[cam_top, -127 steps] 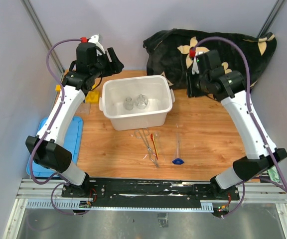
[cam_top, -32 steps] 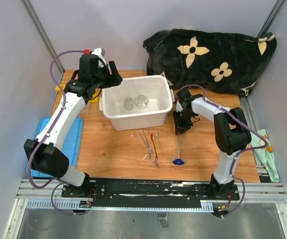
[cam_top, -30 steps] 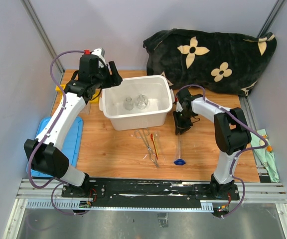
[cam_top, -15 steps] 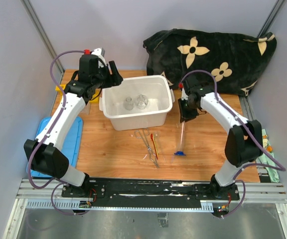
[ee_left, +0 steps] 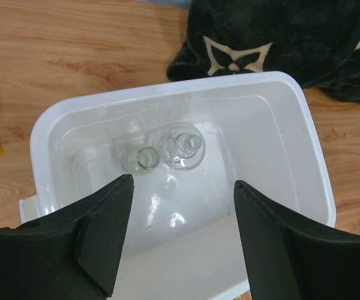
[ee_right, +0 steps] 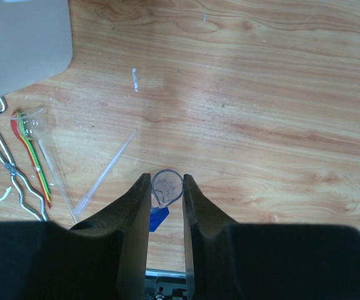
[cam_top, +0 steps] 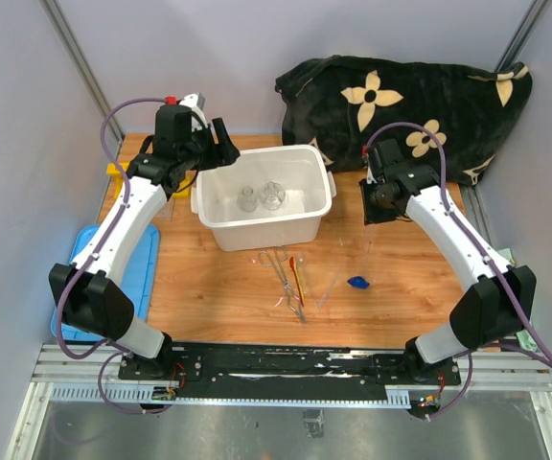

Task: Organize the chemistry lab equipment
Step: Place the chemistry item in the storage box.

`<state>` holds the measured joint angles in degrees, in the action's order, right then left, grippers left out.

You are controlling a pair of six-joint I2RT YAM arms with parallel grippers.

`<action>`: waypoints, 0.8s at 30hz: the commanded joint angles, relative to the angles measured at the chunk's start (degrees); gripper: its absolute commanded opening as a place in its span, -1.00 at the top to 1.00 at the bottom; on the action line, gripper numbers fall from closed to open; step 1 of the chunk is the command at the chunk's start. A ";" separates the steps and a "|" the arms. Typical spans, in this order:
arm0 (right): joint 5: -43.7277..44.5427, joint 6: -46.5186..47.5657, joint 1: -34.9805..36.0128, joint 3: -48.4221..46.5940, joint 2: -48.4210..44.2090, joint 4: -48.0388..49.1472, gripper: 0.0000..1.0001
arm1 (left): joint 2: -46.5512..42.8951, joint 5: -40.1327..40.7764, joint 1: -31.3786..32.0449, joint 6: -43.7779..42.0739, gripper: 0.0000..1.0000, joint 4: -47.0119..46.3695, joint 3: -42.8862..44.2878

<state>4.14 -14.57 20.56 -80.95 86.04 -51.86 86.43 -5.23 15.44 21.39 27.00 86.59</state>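
The right gripper [ee_right: 165, 180] pinches the cylinder [ee_right: 167, 189] near its mouth, blue base hanging over the table [ee_right: 261, 94]; carry it plumb and slowly to the bin [cam_top: 257, 228], lowering beside the glassware [ee_left: 182, 145] under the wide-spread left gripper [ee_left: 183, 182].

A small glass beaker [ee_left: 144, 159] and a round flask [ee_left: 182, 145] stand upright, side by side, in the white bin [ee_left: 280, 125]. Metal tweezers [cam_top: 286, 278] and a thin red-orange tool [cam_top: 297, 276] lie together just in front of it. The blue-based glass tube [cam_top: 357, 282] hangs nearly upright (base down), pinched in the right gripper [ee_right: 166, 194]. A yellow rack [cam_top: 113, 171] sits at the far left.
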 commanded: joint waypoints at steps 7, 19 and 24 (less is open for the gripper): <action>9.46 -0.28 1.24 -0.51 -6.93 1.35 0.73 | 0.35 -1.32 -0.19 0.67 -0.39 -2.13 1.66; 16.67 4.00 5.09 -6.44 -9.70 4.55 0.85 | 0.03 -1.06 -0.15 0.78 -0.39 -1.57 1.99; 18.37 5.38 7.00 -11.50 -9.34 4.47 0.86 | 0.18 -1.01 -0.22 1.25 -0.40 -1.35 1.71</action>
<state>18.96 -11.44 25.56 -87.90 77.62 -48.34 86.54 -5.89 15.44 22.20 26.65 86.78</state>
